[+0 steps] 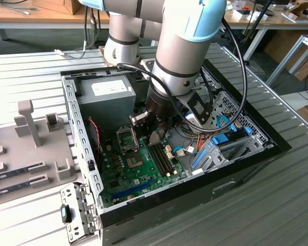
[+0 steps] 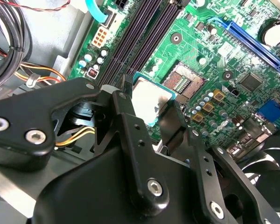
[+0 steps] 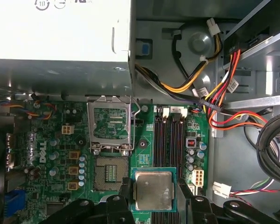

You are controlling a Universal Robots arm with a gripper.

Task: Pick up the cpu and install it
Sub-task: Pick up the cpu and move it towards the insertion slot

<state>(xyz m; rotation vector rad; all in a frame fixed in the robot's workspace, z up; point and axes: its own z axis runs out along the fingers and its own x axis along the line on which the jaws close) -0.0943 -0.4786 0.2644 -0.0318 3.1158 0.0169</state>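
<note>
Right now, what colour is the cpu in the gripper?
The cpu is silvery-grey on top with a thin green rim; the first wrist view shows it best.

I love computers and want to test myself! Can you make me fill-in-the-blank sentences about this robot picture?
The gripper holds the cpu between its two ___.
The socket has no chip in it, so it is ___.
The motherboard is coloured ___.
Missing words: fingers, empty, green.

The exterior view looks down from above and to one side into the open computer case (image 1: 87, 154) on the tabletop (image 1: 277, 205). Close over the motherboard (image 3: 144, 126), the first wrist view faces straight down and the second wrist view slants. Both wrist views share the gripper (image 3: 154, 196) (image 2: 147, 100), cpu (image 3: 153, 189) (image 2: 148, 93) and socket (image 3: 109, 172) (image 2: 182, 81).
</note>
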